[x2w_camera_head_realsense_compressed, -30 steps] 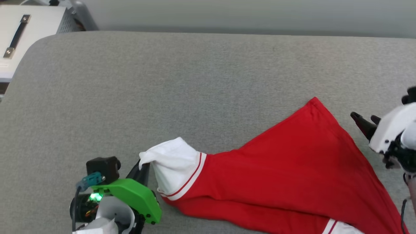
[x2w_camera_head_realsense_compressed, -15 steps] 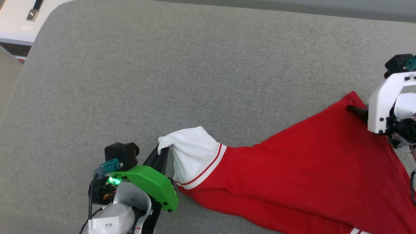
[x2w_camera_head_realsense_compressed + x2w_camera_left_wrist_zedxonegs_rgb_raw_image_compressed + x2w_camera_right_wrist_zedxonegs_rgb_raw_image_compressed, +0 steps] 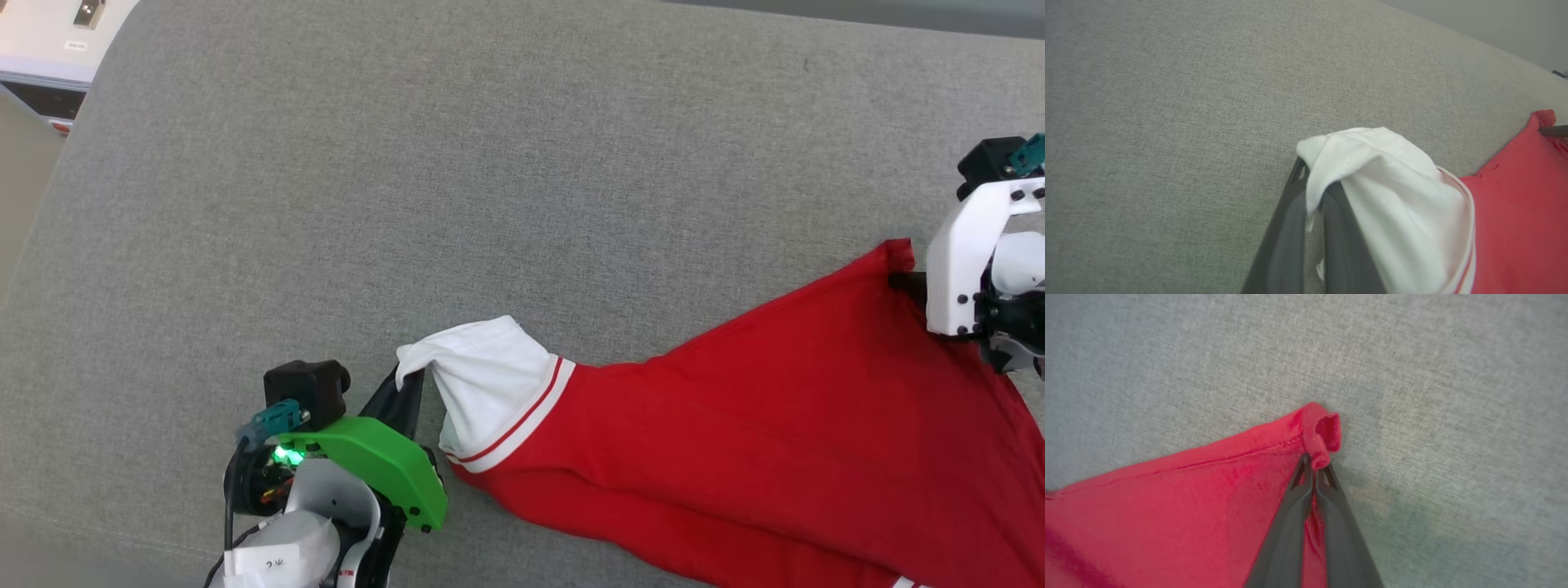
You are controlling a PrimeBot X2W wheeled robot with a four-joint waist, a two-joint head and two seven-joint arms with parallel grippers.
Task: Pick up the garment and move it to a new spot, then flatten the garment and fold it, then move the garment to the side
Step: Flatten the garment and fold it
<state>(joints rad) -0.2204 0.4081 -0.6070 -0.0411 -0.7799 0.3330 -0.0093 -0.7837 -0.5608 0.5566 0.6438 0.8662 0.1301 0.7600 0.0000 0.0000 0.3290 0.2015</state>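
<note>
Holding the soft, limp shirt [image 3: 735, 441] by its ends: our left gripper [image 3: 1311, 185] clamps the white sleeve [image 3: 1392, 179], and our right gripper [image 3: 1312, 460] clamps the red corner [image 3: 1323, 430] over the grey table top.

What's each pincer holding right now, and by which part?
Both hold the shirt: the left pincer grips the edge of its white sleeve, the right pincer a red corner.

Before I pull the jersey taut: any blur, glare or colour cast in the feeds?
Head view: sharp and evenly lit, no glare on the garment, only faint shadows. Left wrist view: the left gripper is blurred close to the lens, the garment beyond it clearer. Right wrist view: soft overall, the red oversaturated, a greenish cast on the grey surface beside the right gripper.
</note>
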